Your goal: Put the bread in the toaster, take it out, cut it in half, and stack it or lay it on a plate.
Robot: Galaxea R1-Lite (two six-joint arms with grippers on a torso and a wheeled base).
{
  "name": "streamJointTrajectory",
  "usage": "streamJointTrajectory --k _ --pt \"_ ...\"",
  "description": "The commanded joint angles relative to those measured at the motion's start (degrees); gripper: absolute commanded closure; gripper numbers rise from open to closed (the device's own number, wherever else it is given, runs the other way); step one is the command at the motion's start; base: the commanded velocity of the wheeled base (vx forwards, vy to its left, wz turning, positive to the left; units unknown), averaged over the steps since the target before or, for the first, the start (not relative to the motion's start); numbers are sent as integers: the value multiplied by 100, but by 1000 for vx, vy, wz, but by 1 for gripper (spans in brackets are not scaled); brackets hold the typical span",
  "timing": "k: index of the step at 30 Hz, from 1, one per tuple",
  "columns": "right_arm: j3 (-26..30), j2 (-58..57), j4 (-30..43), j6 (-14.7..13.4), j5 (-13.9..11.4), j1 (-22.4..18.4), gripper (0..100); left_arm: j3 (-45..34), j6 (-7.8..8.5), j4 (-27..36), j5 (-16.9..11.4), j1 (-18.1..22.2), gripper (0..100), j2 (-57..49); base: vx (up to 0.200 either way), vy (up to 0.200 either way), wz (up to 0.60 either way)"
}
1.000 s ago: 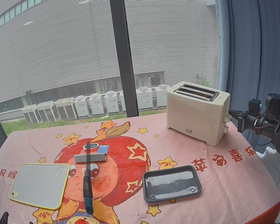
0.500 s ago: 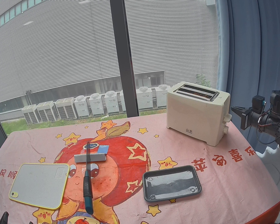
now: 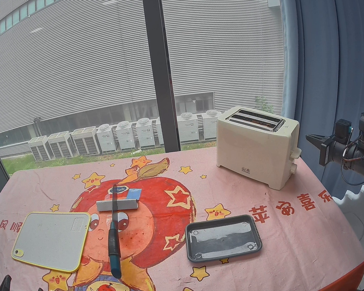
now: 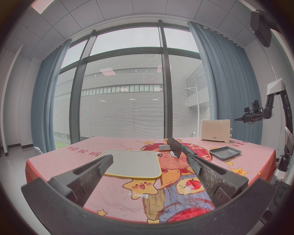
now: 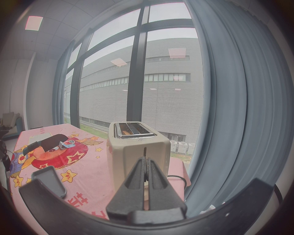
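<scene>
Right wrist view: toaster (image 5: pixel 127 148) ahead of closed jaws, apparently apart.

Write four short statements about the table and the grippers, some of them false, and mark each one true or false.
1. The knife lies on the cutting board. False: it lies on the cloth beside the board.
2. The right gripper is shut. True.
3. The left gripper is shut on the knife. False: it is open and holds nothing.
4. The black tray lies nearer the robot than the toaster. True.
</scene>
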State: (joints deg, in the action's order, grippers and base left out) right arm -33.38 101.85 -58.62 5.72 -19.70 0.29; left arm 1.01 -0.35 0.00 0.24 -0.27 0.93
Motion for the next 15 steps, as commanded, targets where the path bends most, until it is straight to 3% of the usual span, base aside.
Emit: streamJointTrajectory --k 1,15 --pt "16 -508 448 26 -8 -3 100 -101 -9 0 2 0 0 -84 0 0 0" --pt "121 -992 1573 202 -8 -20 100 -101 0 0 2 0 0 -84 0 0 0"
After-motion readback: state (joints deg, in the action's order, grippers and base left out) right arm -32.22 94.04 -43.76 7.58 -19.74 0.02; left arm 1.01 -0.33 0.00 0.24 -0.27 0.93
